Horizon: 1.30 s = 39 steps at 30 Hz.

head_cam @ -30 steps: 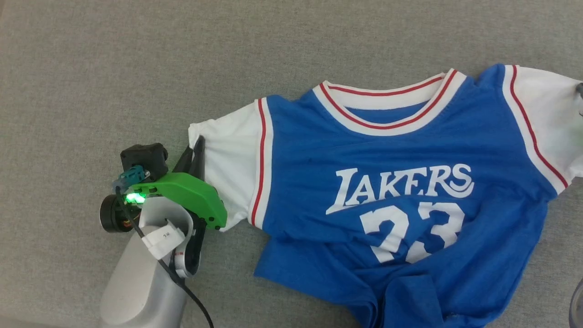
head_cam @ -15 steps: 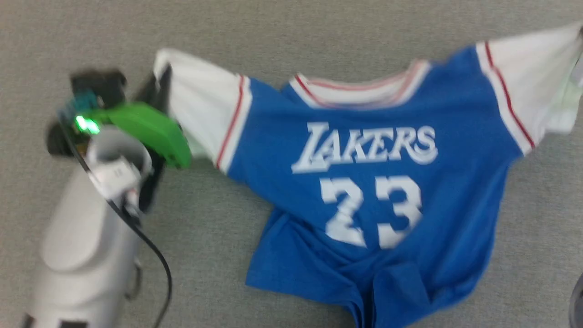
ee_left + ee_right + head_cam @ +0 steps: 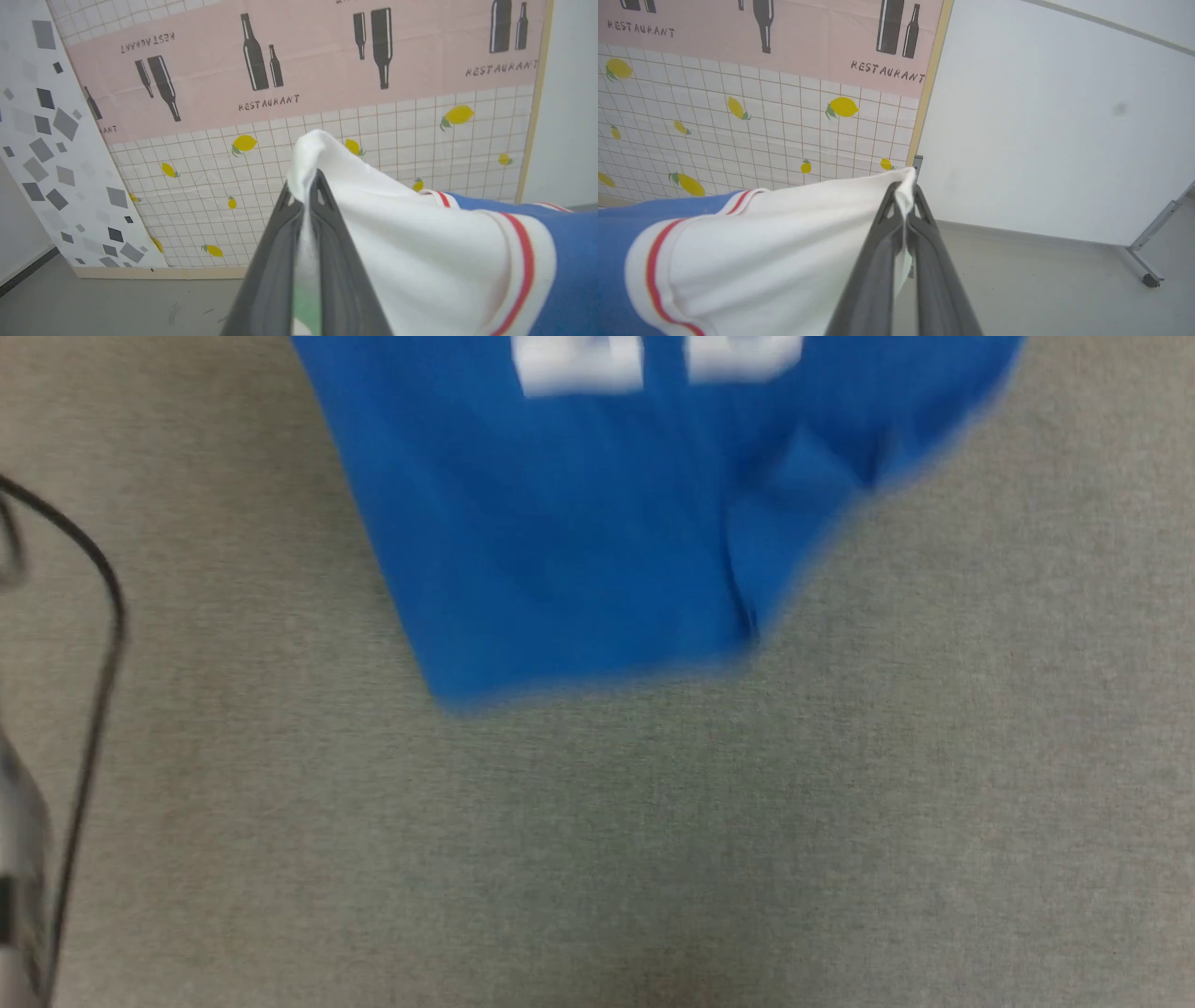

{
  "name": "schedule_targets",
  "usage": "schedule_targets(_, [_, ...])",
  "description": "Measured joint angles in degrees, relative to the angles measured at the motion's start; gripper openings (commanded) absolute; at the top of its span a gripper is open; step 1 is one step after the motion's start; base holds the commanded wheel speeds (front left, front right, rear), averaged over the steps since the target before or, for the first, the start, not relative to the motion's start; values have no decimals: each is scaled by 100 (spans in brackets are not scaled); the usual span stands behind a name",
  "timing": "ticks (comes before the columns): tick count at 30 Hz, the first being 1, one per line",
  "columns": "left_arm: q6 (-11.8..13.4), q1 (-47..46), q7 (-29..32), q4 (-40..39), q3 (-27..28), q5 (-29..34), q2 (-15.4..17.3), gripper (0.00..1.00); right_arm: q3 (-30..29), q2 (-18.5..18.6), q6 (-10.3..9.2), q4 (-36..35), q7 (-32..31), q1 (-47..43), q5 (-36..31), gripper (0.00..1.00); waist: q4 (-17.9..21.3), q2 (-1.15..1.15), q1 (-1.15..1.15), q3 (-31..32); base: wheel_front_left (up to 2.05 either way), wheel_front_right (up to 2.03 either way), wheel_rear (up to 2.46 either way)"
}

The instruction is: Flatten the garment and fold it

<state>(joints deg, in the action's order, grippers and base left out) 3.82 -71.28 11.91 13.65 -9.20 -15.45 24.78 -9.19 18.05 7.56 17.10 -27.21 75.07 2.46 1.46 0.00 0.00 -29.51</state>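
Jaws of the left gripper point(image 3: 306, 191) and right gripper point(image 3: 906, 193) are each clenched on a white sleeve tip point(image 3: 310, 144) of the blue jersey point(image 3: 560, 523), which hangs between them over the grey counter point(image 3: 840, 849), so a hard sideways tug could slip either thin pinch free.

Bright blue jersey point(image 3: 579, 541) with white, red-striped sleeves, held up taut by both sleeve ends, its blurred hem at far centre.

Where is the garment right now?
The garment is at the head view's top centre over the grey surface, its white sleeves pinched by the left gripper and right gripper.
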Motion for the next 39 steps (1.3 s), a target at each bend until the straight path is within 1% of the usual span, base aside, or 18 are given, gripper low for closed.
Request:
schedule_targets(2, [121, -481, -256, 113, 99, 44, 1, 0, 202, 70, 0, -23, 296, 397, -109, 0, 60, 0, 0, -110, 0, 0, 0])
schedule_targets(6, [330, -1187, -801, 245, 268, 80, -51, 0, 454, 93, 1, -11, 879, 1119, -287, 0, 176, 0, 0, -282, 0, 0, 0])
schedule_targets(8, [382, -1404, -1035, 272, 296, 155, -48, 0, 524, 96, 0, 7, 1158, 1431, -360, 0, 216, 0, 0, -341, 0, 0, 0])
schedule_targets(12, [387, -1543, -1411, 356, 378, 151, -104, 0, 626, 100, 0, 144, 1678, 1786, -410, 0, 234, 0, 1, -418, 0, 0, 0])
schedule_targets(15, [352, -1401, -1450, 504, 363, 52, -110, 0, 690, 107, 0, 397, 1846, 1766, -382, 0, 181, 0, 0, -428, 0, 0, 0])
schedule_targets(17, [268, -1095, -1422, 647, 316, -35, -124, 0, 768, 104, 0, 569, 1928, 1607, -279, 0, 145, 0, 0, -419, 0, 0, 0])
schedule_targets(23, [-32, 425, -1274, 1061, 91, -219, -182, 0, 1150, 112, 1, 1017, 2127, 266, 357, 0, 87, 0, 0, -261, 0, 0, 0])
schedule_targets(27, [-194, 1495, -1196, 1149, 102, -559, -248, 0, 1346, 120, 1, 1018, 2180, -734, 902, 0, 84, 0, 0, -67, 0, 0, 0])
schedule_targets(28, [-269, 1806, -1165, 1137, 102, -626, -255, 0, 1395, 125, 0, 972, 2148, -1034, 1049, 0, 85, 0, 0, 1, 0, 0, 0])
schedule_targets(30, [-330, 2459, -1093, 1084, 154, -907, -334, 0, 1451, 118, 1, 854, 1948, -1683, 1372, 0, 86, 0, 0, 159, 0, 0, 0])
schedule_targets(31, [-335, 2736, -1071, 1027, 203, -1024, -372, 0, 1470, 133, 0, 782, 1849, -1942, 1436, 0, 87, 0, 0, 226, 0, 0, 0])
schedule_targets(34, [-326, 3747, -967, 699, 335, -1507, -671, 0, 1391, 145, 0, 438, 1484, -2872, 1686, 0, 90, 0, 0, 493, 0, 0, 0])
schedule_targets(36, [-312, 4447, -845, 433, 344, -1716, -866, 0, 1230, 163, 0, 113, 1205, -3544, 1742, 0, 88, 0, 0, 699, 0, 0, 0])
schedule_targets(39, [-204, 5302, -655, 19, 301, -1929, -1078, 0, 926, 125, 0, -370, 821, -4519, 1785, 0, 75, 0, 0, 992, 0, 0, 0])
